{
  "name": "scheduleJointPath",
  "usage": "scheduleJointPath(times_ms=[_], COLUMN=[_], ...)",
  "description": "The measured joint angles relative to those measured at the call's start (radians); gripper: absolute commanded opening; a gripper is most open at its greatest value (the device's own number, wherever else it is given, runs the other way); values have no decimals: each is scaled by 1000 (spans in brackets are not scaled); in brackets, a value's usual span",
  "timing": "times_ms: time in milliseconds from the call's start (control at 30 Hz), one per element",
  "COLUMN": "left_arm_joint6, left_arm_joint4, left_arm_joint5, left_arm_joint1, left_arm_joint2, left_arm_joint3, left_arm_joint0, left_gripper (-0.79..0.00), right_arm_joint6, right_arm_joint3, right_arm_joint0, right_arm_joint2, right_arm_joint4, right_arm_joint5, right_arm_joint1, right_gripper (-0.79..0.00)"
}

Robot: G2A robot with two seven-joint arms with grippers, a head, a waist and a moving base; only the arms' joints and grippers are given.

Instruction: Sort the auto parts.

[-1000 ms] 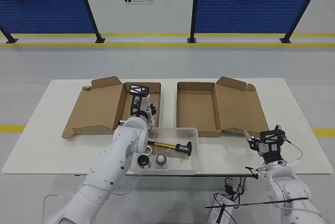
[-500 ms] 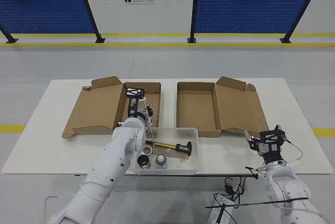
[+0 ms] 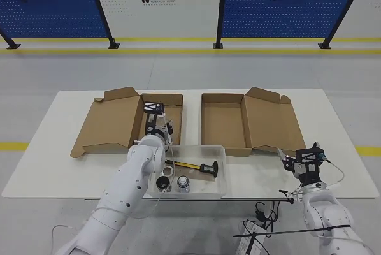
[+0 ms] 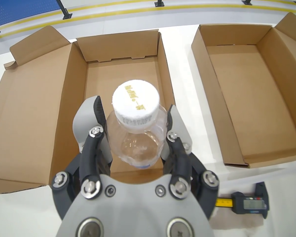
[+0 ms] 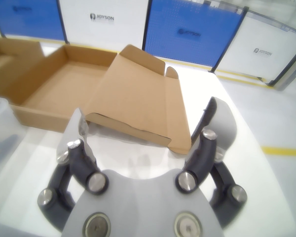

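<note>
My left gripper [image 4: 134,114] is shut on a clear plastic bottle [image 4: 135,134] with a white cap, held above the near end of the left cardboard box [image 4: 123,75]. From above, that gripper [image 3: 155,109] hangs over the left box [image 3: 174,101]. The right cardboard box [image 3: 223,124] stands beside it with a bare floor. A clear bin [image 3: 217,153] at the table's front holds a caliper [image 3: 200,167] and small round parts [image 3: 183,183]. My right gripper [image 5: 145,115] is open over bare table near the right box's flap [image 5: 138,99], at the front right corner [image 3: 303,157].
Both boxes have lids folded flat outward, the left lid [image 3: 107,124] and the right lid [image 3: 273,124]. The digital caliper [image 4: 249,202] lies to the right of my left wrist. A white table [image 3: 350,127] edge runs close to my right arm.
My left gripper, with the bottle in it, has shifted slightly left and farther over the left box. The right arm has stayed put.
</note>
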Motion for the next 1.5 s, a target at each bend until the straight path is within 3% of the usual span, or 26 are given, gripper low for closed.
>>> scheduleJointPath(times_ms=[400, 600, 900, 1067, 1333, 1500], left_arm_joint6=[-24, -43, -124, -198, -416, -567], left_arm_joint4=[11, 54, 82, 102, -74, -154], left_arm_joint5=[-19, -66, -140, -254, -413, -498], left_arm_joint1=[-6, -4, 10, 24, 39, 52], left_arm_joint2=[-16, -20, -74, -101, -138, -156], left_arm_joint3=[-29, -86, -318, -470, -649, -705], left_arm_joint0=[16, 32, 104, 166, 287, 337], left_gripper=[0, 0, 0, 0, 0, 0], right_arm_joint6=[0, 0, 0, 0, 0, 0], right_arm_joint3=[0, 0, 0, 0, 0, 0], right_arm_joint0=[0, 0, 0, 0, 0, 0], right_arm_joint2=[0, 0, 0, 0, 0, 0], right_arm_joint4=[0, 0, 0, 0, 0, 0], right_arm_joint5=[0, 0, 0, 0, 0, 0], right_arm_joint1=[0, 0, 0, 0, 0, 0], right_gripper=[0, 0, 0, 0, 0, 0])
